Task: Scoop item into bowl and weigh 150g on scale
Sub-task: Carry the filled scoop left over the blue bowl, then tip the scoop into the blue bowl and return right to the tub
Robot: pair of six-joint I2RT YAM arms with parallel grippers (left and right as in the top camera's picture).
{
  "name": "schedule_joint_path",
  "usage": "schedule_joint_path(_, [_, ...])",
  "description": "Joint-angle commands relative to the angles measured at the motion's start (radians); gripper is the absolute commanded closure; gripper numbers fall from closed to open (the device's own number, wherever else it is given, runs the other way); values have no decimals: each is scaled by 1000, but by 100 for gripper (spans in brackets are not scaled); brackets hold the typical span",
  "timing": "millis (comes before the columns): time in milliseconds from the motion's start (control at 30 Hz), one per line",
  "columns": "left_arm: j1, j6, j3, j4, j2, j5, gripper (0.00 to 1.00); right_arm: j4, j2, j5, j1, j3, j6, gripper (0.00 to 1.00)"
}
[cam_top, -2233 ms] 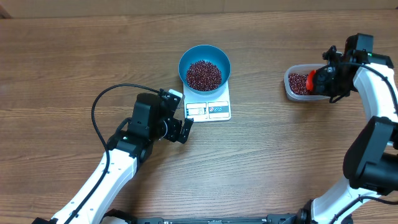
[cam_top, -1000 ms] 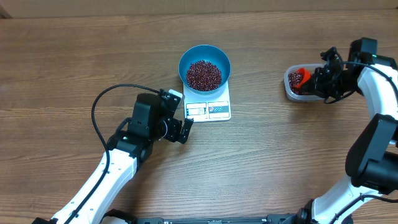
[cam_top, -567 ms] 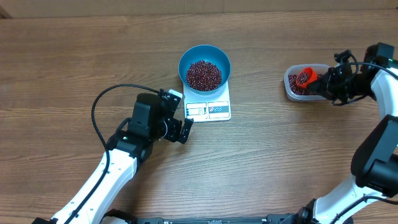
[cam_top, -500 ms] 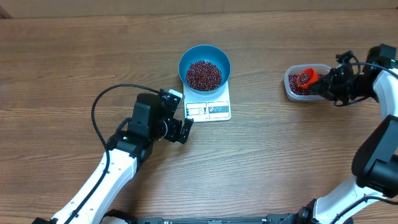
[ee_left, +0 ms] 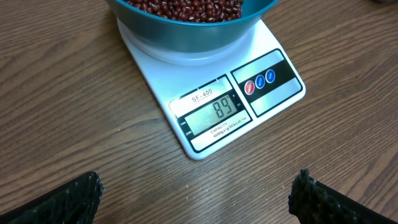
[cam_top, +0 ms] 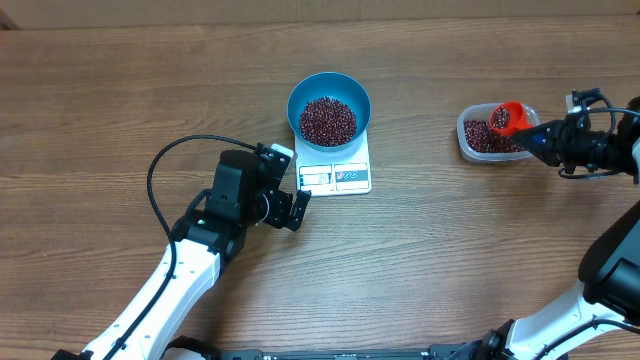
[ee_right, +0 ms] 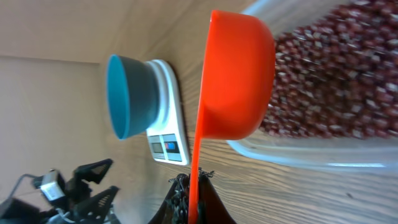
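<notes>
The scoop (cam_top: 508, 117), loaded with beans (cam_top: 499, 118), is held over the tub (cam_top: 478, 145) by the right gripper (cam_top: 548, 143), whose jaws are clamped on the thin handle (ee_right: 194, 155). The left gripper (cam_top: 289, 185) is parked just beside the scale (cam_top: 352, 177) with its jaws spread wide and nothing held. The bowl (cam_top: 298, 95) is seated on the scale and already holds a good heap of beans. 89 is shown on the display (ee_left: 216, 112), so more is judged to be needed. The bowl lies well apart from the tub, so a long carry over bare table (cam_top: 420, 235) is called for. Were the scoop tilted or jolted on the way, beans could be spilled onto the wood and lost to the weighing. As only the narrow handle is pinched, the scoop could be twisted in the grip. If the load were tipped in all at once, the target could be overshot. If the bowl were knocked, it could be pushed off the scale and the reading upset. The scale could also be nudged by the left gripper, which is so near it.
</notes>
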Motion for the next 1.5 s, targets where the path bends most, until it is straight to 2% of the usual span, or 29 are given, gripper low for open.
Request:
schedule_joint_path(0, [-2,-10,-4,2,6,-6,1,2,-8,-104,23,2,-23,96])
schedule_joint_path(167, [-2,-10,-4,2,6,-6,1,10,-39,-104,97,4,-3,96])
schedule_joint_path(333, [-2,-10,-4,2,6,-6,0,33,-41,-103,237,64,60,96])
schedule_joint_path(567, [-2,-10,-4,2,6,-6,0,269,-41,-39,478,103,299,96])
schedule_joint_path(700, [-2,-10,-4,2,6,-6,0,324,-41,60,586,144,338,96])
schedule_joint_path(1067, [-2,-10,-4,2,6,-6,0,337,-41,665,852,217,330,96])
schedule_joint_path(1467, [-2,-10,-4,2,6,-6,0,355,-41,1226,1080,217,92,96])
